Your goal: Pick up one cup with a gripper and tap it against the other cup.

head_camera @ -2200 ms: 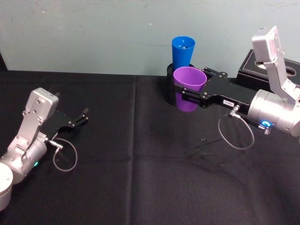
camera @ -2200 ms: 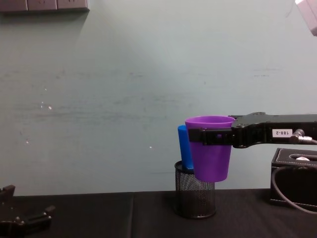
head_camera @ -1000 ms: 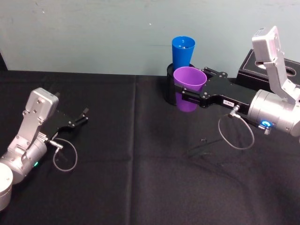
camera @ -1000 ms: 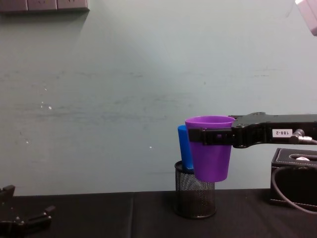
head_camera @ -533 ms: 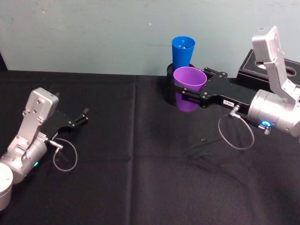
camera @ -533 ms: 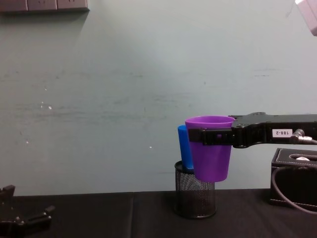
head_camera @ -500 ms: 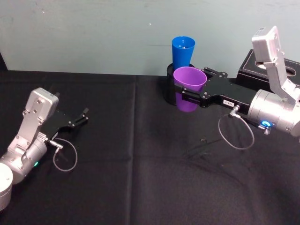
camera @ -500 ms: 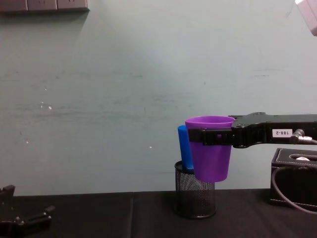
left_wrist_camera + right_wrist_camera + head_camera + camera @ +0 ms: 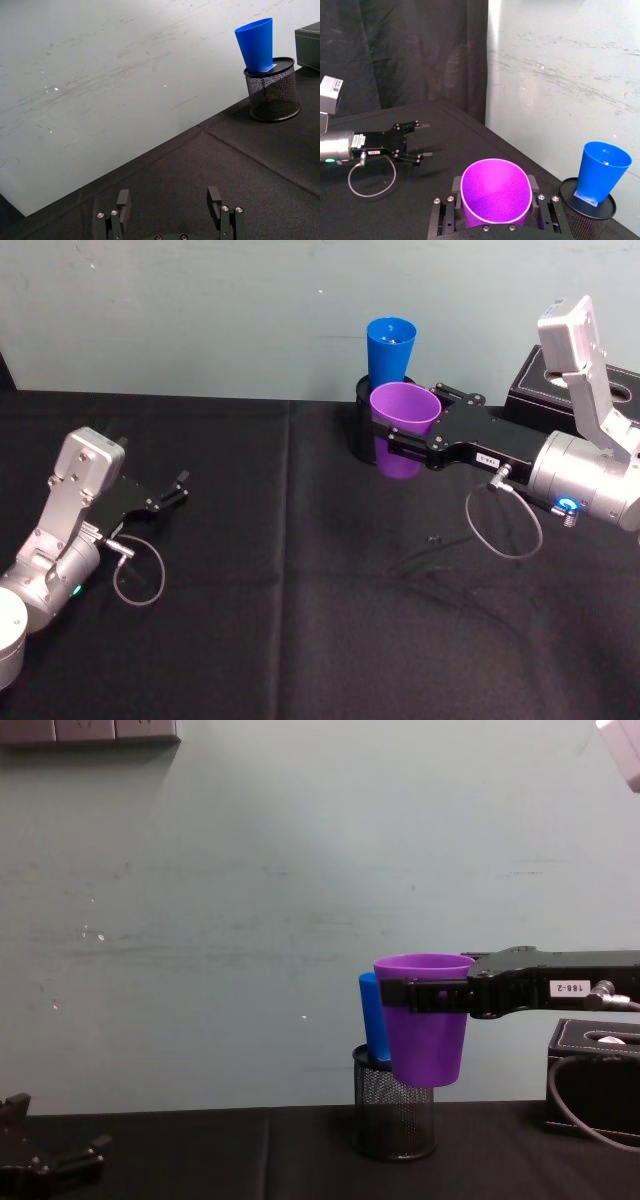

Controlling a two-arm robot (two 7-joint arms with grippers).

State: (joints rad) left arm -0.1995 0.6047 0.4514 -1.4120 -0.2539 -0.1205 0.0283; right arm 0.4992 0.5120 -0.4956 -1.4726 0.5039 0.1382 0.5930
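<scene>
On the near left of the black-clothed counter (image 9: 300, 620), the left end effector (image 9: 180, 488) rests with fingers spread, empty. Farther back on the right, the slim black right end effector (image 9: 385, 430) is clamped around a purple tapered plastic tumbler (image 9: 403, 410), held upright above the counter. Just behind it, slightly apart, a bright blue plastic tumbler (image 9: 389, 348) stands on an upturned black mesh pen holder (image 9: 393, 1120).
</scene>
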